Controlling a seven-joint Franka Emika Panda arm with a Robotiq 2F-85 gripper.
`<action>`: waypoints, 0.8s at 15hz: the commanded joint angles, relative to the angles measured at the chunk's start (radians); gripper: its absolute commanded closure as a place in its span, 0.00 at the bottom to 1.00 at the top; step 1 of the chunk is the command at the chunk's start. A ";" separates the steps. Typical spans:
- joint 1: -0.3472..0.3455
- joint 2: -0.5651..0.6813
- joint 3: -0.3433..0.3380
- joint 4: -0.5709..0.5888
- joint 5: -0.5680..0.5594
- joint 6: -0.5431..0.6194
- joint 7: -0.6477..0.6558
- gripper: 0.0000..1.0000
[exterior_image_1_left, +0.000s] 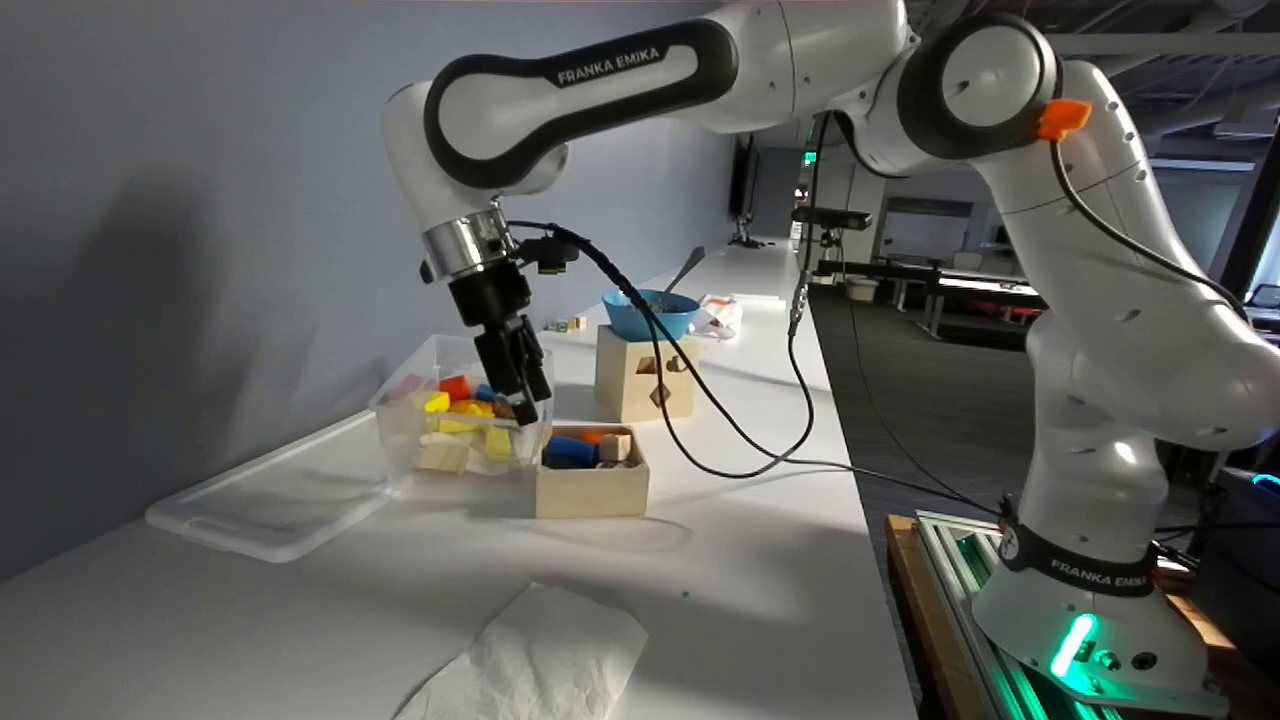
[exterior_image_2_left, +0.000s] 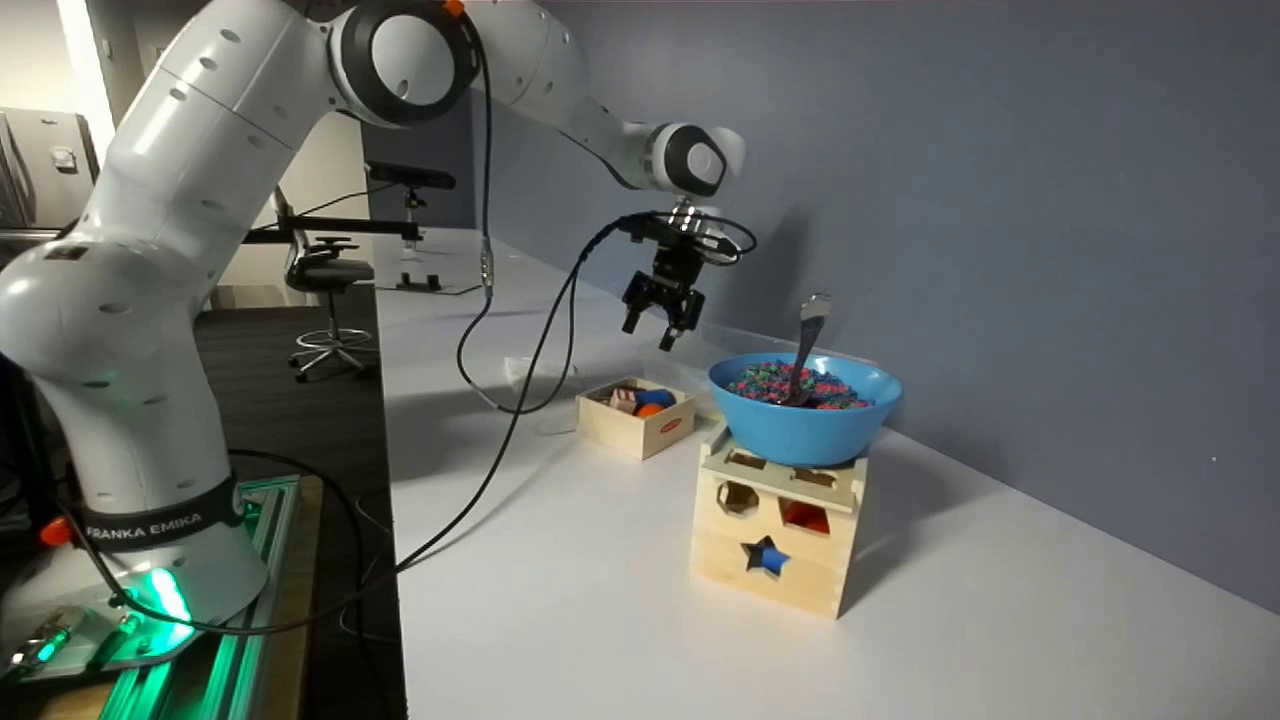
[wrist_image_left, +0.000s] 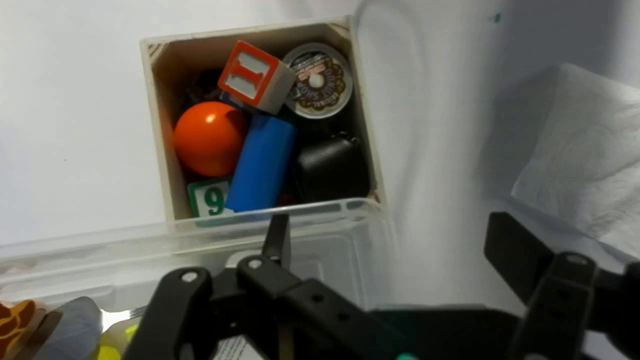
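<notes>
My gripper (exterior_image_1_left: 525, 405) is open, fingers apart, and holds nothing. It also shows in an exterior view (exterior_image_2_left: 648, 333) and in the wrist view (wrist_image_left: 392, 240). It hangs over the near edge of a clear plastic bin (exterior_image_1_left: 400, 450) with coloured blocks inside. Beside the bin stands a small wooden box (exterior_image_1_left: 590, 495), also in the wrist view (wrist_image_left: 159, 120). It holds an orange ball (wrist_image_left: 207, 142), a blue cylinder (wrist_image_left: 262, 160), a red-edged letter block (wrist_image_left: 250, 75), a coffee pod (wrist_image_left: 320, 82), a black case (wrist_image_left: 332, 167) and a green 9 block (wrist_image_left: 210, 197).
A clear lid (exterior_image_1_left: 290, 490) lies flat by the wall. A wooden shape sorter (exterior_image_2_left: 730, 545) carries a blue bowl (exterior_image_2_left: 800, 425) with a spoon (exterior_image_2_left: 808, 340) standing in it. A white paper napkin (exterior_image_1_left: 550, 650) lies on the table. Black cables loop down from the arm.
</notes>
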 joint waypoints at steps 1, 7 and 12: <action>0.019 -0.029 -0.004 -0.010 0.015 0.038 -0.002 0.00; -0.047 -0.158 -0.046 -0.059 0.004 0.214 -0.073 0.00; -0.049 -0.089 -0.090 -0.043 -0.073 0.402 -0.054 0.00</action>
